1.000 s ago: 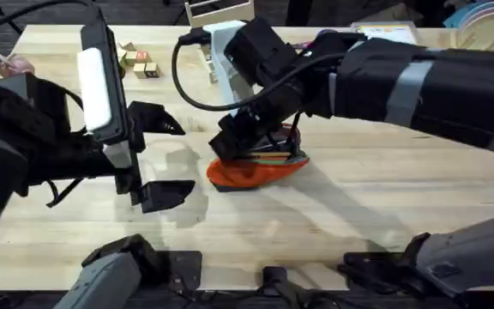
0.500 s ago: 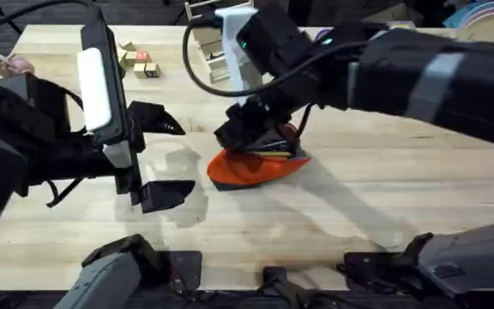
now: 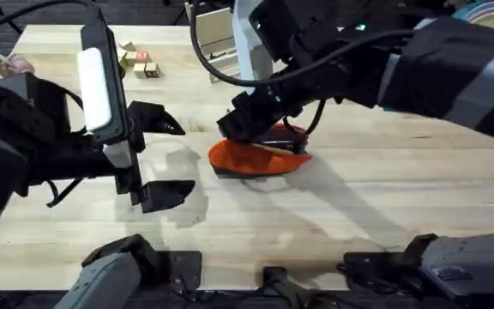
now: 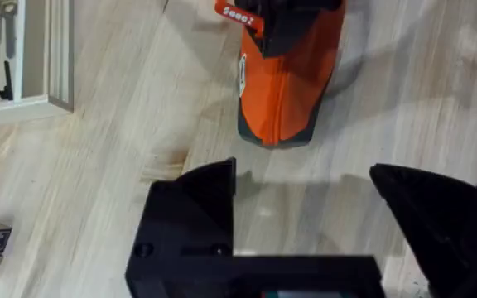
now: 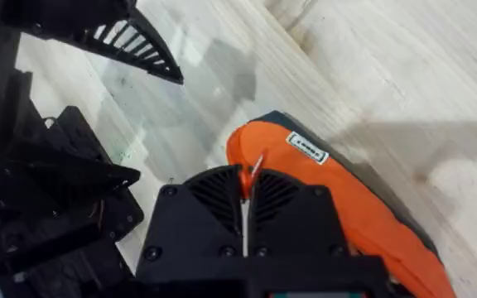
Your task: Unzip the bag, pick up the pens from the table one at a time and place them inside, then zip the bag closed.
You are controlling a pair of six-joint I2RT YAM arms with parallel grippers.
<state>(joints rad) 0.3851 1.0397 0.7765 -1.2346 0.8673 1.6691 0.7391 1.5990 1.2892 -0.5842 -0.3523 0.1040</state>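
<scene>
The orange bag (image 3: 260, 160) lies on the table (image 3: 384, 197) near its middle, seen end-on in the left wrist view (image 4: 292, 79). My right gripper (image 3: 245, 127) sits on the bag's left end, shut on the thin zipper pull (image 5: 253, 172) above the orange fabric (image 5: 363, 215). A slim yellow pen (image 3: 273, 148) shows in the dark slit along the bag's top. My left gripper (image 3: 159, 159) hovers open just left of the bag, its fingers (image 4: 193, 207) spread wide with nothing between them; the bag's near end lies a short way beyond them.
Small wooden blocks (image 3: 140, 64) lie at the far left. A white tray (image 3: 217, 39) stands at the back behind the bag, also in the left wrist view (image 4: 23, 58). Plates (image 3: 487, 21) sit at the far right corner. Bare wood stretches right of the bag.
My right arm has swung back and up, and its gripper has risen a little. The bag lies flatter. The left arm has not moved.
</scene>
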